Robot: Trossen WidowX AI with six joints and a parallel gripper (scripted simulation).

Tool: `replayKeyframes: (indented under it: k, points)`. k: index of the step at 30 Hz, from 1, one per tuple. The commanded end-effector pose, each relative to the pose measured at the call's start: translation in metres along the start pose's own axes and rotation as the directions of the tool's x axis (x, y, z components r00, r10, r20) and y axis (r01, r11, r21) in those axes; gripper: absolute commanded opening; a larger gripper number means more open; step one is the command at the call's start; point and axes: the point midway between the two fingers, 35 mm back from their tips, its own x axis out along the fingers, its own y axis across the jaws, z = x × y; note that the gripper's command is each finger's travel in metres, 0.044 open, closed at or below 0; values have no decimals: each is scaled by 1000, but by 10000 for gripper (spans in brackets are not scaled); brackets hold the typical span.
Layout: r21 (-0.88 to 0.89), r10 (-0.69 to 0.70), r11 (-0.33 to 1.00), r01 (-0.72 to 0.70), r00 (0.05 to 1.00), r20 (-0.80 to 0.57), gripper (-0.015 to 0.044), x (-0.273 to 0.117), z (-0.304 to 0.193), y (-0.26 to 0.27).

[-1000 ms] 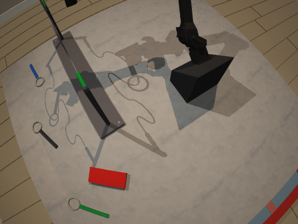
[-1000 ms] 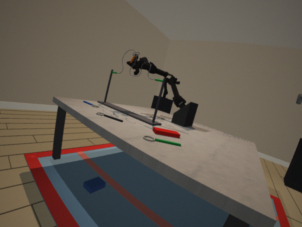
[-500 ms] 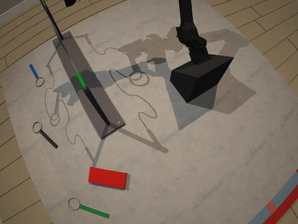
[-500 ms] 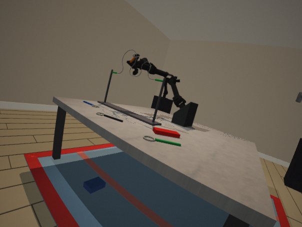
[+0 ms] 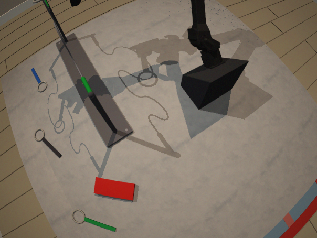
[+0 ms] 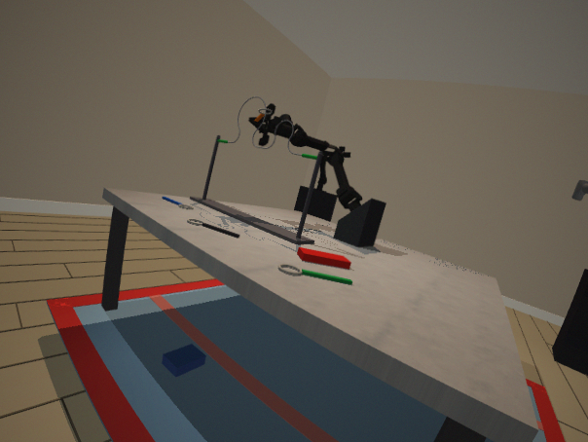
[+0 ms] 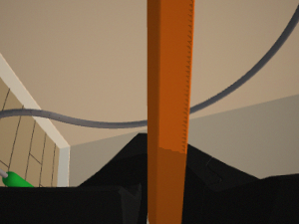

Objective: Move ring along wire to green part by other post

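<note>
The arm reaches up and outward, its hand (image 6: pixel 259 119) closed on the orange handle

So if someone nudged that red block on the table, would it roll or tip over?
Probably neither: the red block has flat faces and lies on a broad side, so it would likely slide. Its squared edges should keep it from rolling.
</note>
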Motion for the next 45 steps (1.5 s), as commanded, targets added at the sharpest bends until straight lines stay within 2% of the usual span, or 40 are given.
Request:
replayKeyframes:
  k: [1,24,45]
  points:
    - [-53,-28,998,28,1000,8,-150,-1,1,-1]
    - [-273,-149,949,158,987,56,-150,-1,2,-9]
    - [-471,-254,835,284,959,128,-150,-2,5,-17]
